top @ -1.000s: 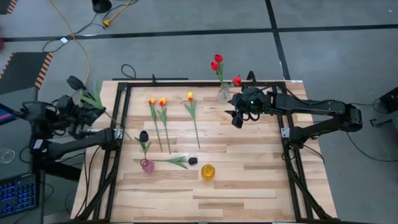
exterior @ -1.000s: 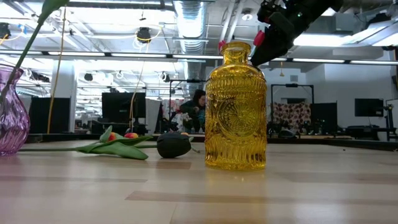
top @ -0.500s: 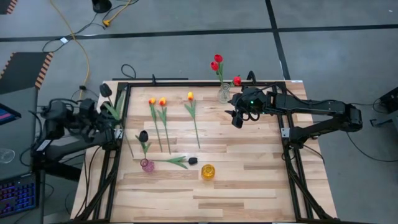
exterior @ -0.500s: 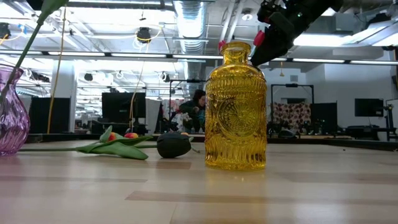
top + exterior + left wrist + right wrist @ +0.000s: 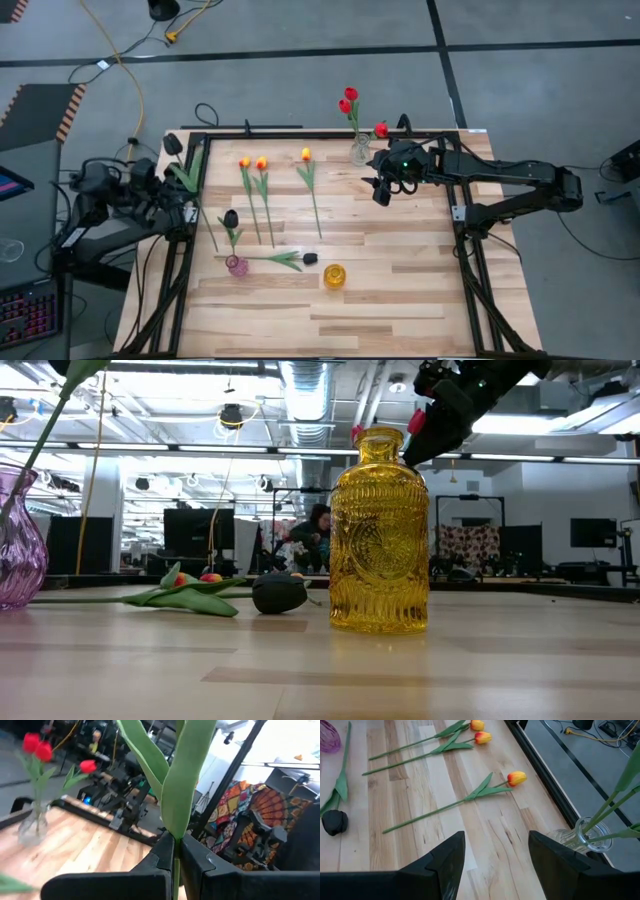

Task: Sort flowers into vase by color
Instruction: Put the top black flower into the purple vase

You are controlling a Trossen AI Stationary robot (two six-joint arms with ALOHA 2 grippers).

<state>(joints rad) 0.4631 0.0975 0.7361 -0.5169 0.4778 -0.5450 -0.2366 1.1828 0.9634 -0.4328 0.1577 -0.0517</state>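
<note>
Left gripper (image 5: 168,192) at tabletop's (image 5: 400,280) 9 o'clock edge, jaws clamped on black tulip (image 5: 171,146) stem. Right gripper (image 5: 381,192) at 1 o'clock by clear vase (image 5: 360,152), jaws wide, empty. Three orange tulips (image 5: 261,163) lay mid-tabletop.

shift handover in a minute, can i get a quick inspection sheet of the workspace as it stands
surface: wooden table inside a black frame, dry.
job's things: clear vase holds three red tulips; pink vase holds one black tulip; yellow vase looks empty. Three yellow-orange tulips and another black one lie flat on the table.
clutter: nothing seen.
grippers: left gripper shut on the stem of a third black tulip, at the table's left edge; right gripper open, empty, beside the clear vase.
cables: yellow cable on the floor.
surroundings: grey floor; a person far behind the table.
</note>
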